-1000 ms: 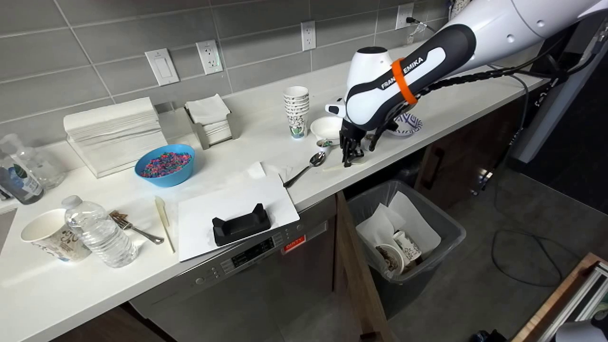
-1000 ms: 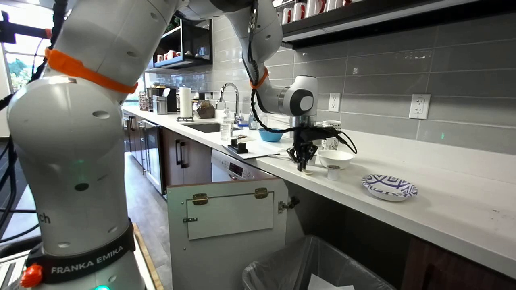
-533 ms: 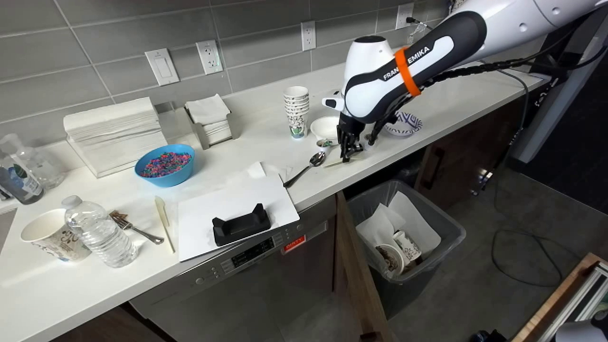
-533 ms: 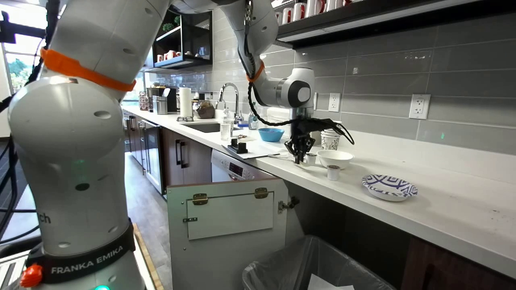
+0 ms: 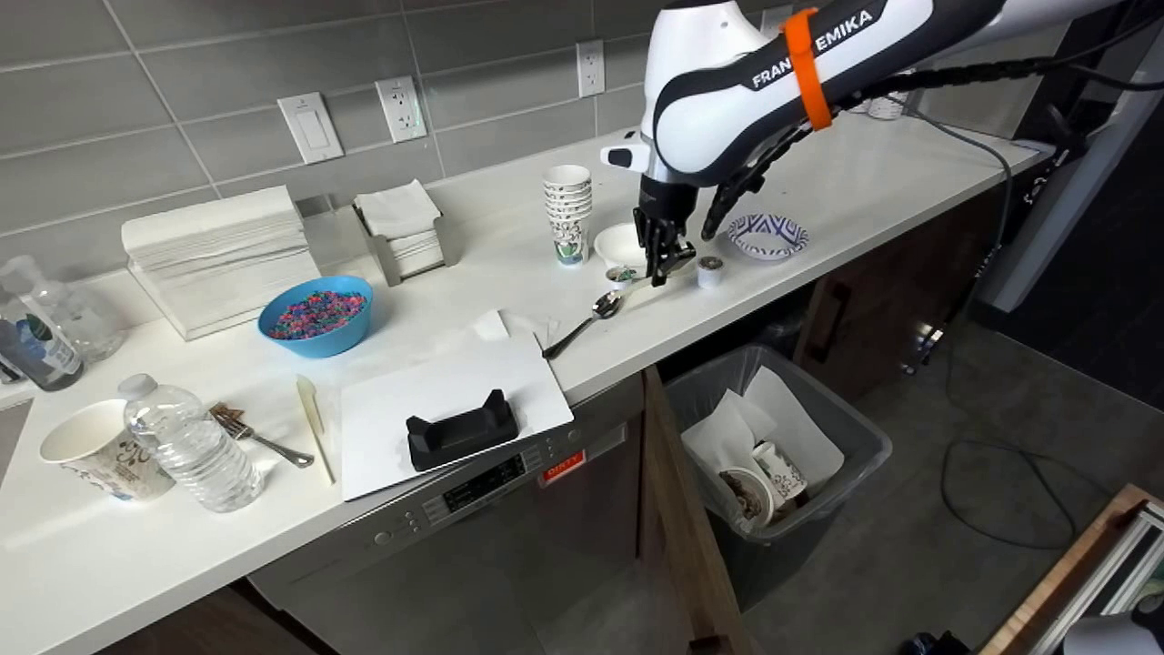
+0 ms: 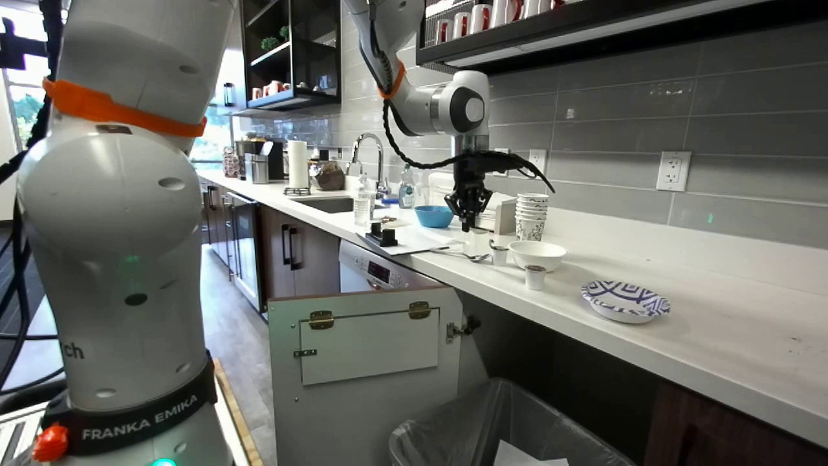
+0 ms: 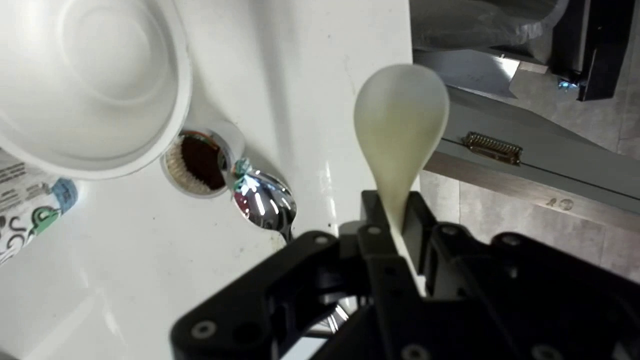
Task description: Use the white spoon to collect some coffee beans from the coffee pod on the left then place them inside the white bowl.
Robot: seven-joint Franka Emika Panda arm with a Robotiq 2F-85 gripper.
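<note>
My gripper (image 7: 395, 212) is shut on the white spoon (image 7: 401, 112), a cream-white spoon whose head points away from the fingers. In both exterior views the gripper (image 5: 668, 273) (image 6: 467, 226) is raised above the counter. The white bowl (image 7: 184, 100) sits to the left in the wrist view and partly behind the gripper in an exterior view (image 5: 617, 246); it looks empty. A small coffee pod (image 7: 202, 165) with dark brown contents stands beside the bowl, and also shows in an exterior view (image 5: 621, 282). Another pod (image 5: 710, 272) (image 6: 535, 278) stands nearby to the right.
A metal spoon (image 7: 265, 200) lies with its head at the near pod. Stacked paper cups (image 5: 568, 218) stand behind the bowl. A blue-patterned bowl (image 5: 768, 236) is to the right. A blue bowl (image 5: 318, 337), a white board (image 5: 436, 391) and a black stand (image 5: 462, 435) are left.
My gripper has risen off the counter with the white spoon in it and shifted slightly left, toward the counter's front edge. The spoon lay at counter level before.
</note>
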